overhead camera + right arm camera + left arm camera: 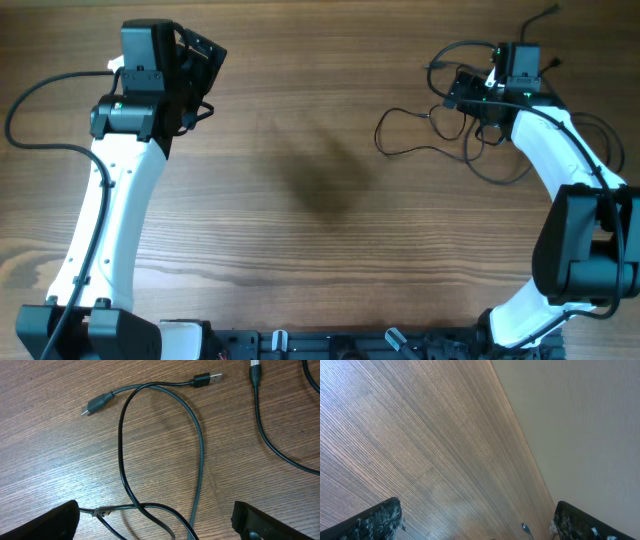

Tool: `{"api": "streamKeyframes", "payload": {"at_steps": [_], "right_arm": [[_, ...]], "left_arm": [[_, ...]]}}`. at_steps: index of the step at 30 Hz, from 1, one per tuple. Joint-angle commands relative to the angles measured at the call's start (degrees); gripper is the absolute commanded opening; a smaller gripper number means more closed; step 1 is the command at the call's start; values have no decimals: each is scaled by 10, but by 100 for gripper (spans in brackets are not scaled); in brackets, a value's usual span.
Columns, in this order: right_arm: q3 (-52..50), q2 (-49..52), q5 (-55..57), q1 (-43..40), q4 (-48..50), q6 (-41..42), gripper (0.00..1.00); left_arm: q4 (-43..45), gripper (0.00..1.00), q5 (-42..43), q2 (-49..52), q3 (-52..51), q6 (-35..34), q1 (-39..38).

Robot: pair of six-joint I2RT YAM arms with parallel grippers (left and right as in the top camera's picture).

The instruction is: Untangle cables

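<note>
Hovering over the cables (201, 460), the right fingers (45, 522) are standing fully open, holding nothing; the left fingers (375, 520) are also standing open, empty.

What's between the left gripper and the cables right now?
Nothing but bare table between the left gripper and the cables, seen in the overhead view.
</note>
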Motion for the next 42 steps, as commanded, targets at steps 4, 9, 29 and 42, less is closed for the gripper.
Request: {"api": "streamKeyframes", "payload": {"at_steps": [4,9,29,42], "right_arm": [[0,10,12,3,3,-3,100],[0,10,12,3,3,-3,100],[0,10,12,3,3,-3,100],[0,10,12,3,2,-3,100]], "left_arm": [[1,100,-10,0,-4,13,-3],[1,100,-10,0,-4,13,-3],[-272,100,-104,-103,-4,15,0],[-14,100,-111,-128,-329,20,-9]]}}
